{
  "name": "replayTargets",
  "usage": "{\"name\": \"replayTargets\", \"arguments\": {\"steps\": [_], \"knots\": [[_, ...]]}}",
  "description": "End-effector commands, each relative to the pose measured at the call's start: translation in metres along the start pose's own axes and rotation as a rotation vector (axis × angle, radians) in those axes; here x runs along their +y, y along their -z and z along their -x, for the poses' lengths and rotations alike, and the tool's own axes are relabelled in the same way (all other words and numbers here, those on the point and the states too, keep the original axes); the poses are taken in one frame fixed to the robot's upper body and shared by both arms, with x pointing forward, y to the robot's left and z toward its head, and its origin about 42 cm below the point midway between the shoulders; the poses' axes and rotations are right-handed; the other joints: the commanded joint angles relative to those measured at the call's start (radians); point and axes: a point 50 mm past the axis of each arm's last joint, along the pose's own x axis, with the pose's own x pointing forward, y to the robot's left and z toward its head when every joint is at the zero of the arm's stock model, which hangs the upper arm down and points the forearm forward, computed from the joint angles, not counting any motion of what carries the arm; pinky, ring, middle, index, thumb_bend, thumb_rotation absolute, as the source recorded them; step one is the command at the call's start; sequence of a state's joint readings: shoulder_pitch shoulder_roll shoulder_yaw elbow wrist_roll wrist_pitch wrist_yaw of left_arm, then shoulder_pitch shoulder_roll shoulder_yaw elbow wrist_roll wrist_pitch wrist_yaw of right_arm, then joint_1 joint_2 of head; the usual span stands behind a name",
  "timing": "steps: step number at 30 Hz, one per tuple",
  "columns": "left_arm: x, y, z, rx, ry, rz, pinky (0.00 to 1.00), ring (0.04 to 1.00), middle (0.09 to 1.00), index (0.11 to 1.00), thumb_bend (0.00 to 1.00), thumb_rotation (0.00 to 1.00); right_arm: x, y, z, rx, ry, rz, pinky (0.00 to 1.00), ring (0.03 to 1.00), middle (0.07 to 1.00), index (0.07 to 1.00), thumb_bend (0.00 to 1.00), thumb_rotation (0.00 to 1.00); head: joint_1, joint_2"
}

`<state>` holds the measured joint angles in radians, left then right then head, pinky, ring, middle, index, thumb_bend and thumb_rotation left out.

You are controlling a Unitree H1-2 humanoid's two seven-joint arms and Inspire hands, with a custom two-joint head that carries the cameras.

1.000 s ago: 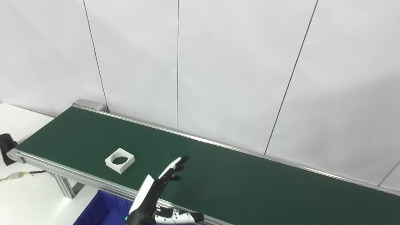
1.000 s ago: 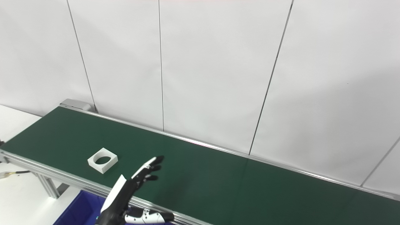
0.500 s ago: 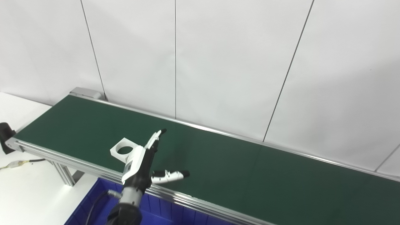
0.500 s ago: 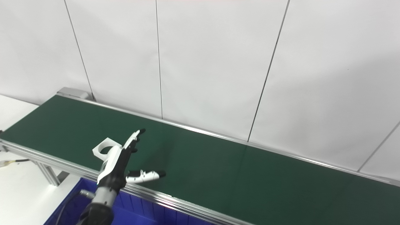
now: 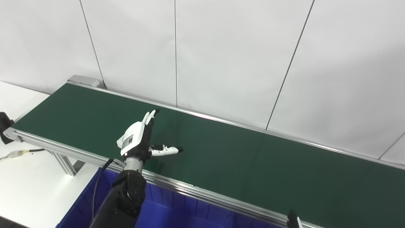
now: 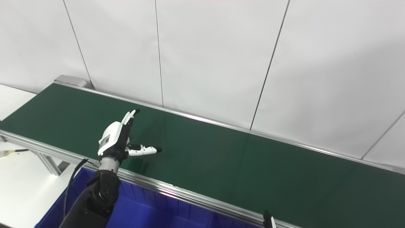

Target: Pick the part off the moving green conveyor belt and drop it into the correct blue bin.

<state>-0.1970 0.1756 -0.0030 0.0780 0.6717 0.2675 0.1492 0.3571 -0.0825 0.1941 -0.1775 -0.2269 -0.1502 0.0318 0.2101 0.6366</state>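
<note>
The left hand (image 5: 137, 141) is seen at centre left of the frame over the green conveyor belt (image 5: 240, 161), its fingers spread and its thumb stretched right, nothing visibly held. The part is hidden behind it, if present. The blue bin (image 6: 164, 215) lies along the bottom edge. Only a fingertip of the right hand (image 5: 292, 219) is shown; its state cannot be told.

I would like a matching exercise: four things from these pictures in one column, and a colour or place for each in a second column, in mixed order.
Things:
1. left hand
2. conveyor belt
3. bin
4. right hand

Descriptions:
a. blue, below the belt's near rail
b. dark green
c. open above the belt
d. only a tip at the bottom edge

Pairs: 1-c, 2-b, 3-a, 4-d
</note>
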Motion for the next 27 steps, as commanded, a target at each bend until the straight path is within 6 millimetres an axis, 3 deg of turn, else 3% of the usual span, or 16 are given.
{"name": "replayTargets", "arguments": {"steps": [1,10,20,27], "knots": [[0.015,-0.015,-0.016,-0.044,-0.059,-0.047,0.91,0.963,0.999,0.951,0.82,0.29,-0.004,-0.009,-0.003,-0.027,0.001,0.0,0.95,0.976,0.98,1.0,0.76,0.35,0.0,-0.001],[0.019,-0.01,-0.026,-0.02,-0.04,-0.182,0.99,1.0,1.0,0.95,0.85,0.26,-0.005,-0.008,-0.003,-0.024,-0.001,-0.002,0.96,0.976,0.978,1.0,0.76,0.34,0.005,-0.009],[0.018,0.0,-0.036,-0.008,-0.04,-0.268,1.0,1.0,1.0,0.932,0.87,0.2,-0.006,-0.007,-0.002,-0.026,-0.001,-0.008,0.94,0.971,0.974,1.0,0.77,0.34,0.0,-0.013],[0.013,0.009,-0.045,0.017,-0.032,-0.32,1.0,1.0,1.0,0.916,0.84,0.16,-0.006,-0.008,-0.001,-0.024,-0.002,-0.002,0.95,0.968,0.973,1.0,0.77,0.35,-0.004,-0.013]]}}
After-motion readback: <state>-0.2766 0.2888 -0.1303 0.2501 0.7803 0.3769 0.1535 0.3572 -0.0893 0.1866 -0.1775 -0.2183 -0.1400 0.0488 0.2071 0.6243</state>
